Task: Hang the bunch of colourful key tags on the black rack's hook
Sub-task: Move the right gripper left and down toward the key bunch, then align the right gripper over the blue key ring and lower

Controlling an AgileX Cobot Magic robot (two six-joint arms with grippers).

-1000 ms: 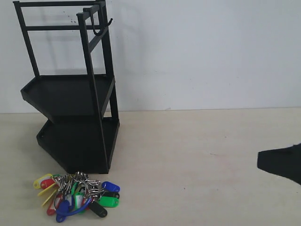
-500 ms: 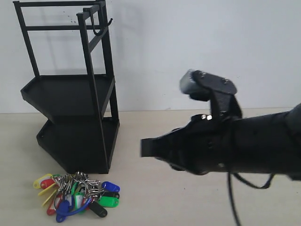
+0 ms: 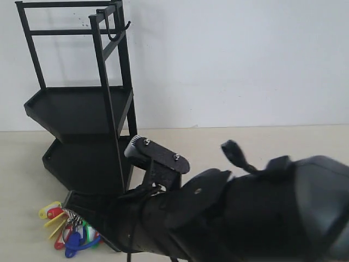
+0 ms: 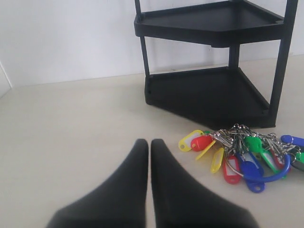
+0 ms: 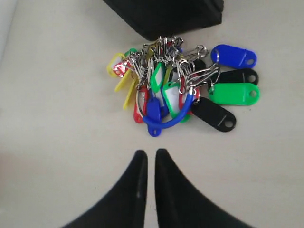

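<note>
The colourful key tag bunch (image 5: 175, 90) lies on the table just in front of the black rack (image 3: 76, 109). The exterior view shows only its left tags (image 3: 59, 225) past my right arm. My right gripper (image 5: 151, 154) hovers close to the bunch's blue loop (image 5: 168, 121), its jaws parted by a narrow slit with nothing between them. The gripper's tip (image 3: 68, 198) is in the air, short of the rack. The hook (image 3: 113, 34) hangs empty on the rack's top bar. My left gripper (image 4: 149, 142) is shut, low over the table, to one side of the bunch (image 4: 242, 152).
The rack's lower tray (image 4: 209, 90) stands right behind the bunch, and its corner (image 5: 166, 14) shows in the right wrist view. A white wall (image 3: 234, 60) backs the table. My right arm (image 3: 245, 213) fills the front of the exterior view.
My right arm has swept in from the right edge across the table to the key tag bunch, now covering most of it in the exterior view. Its jaws have parted slightly.
</note>
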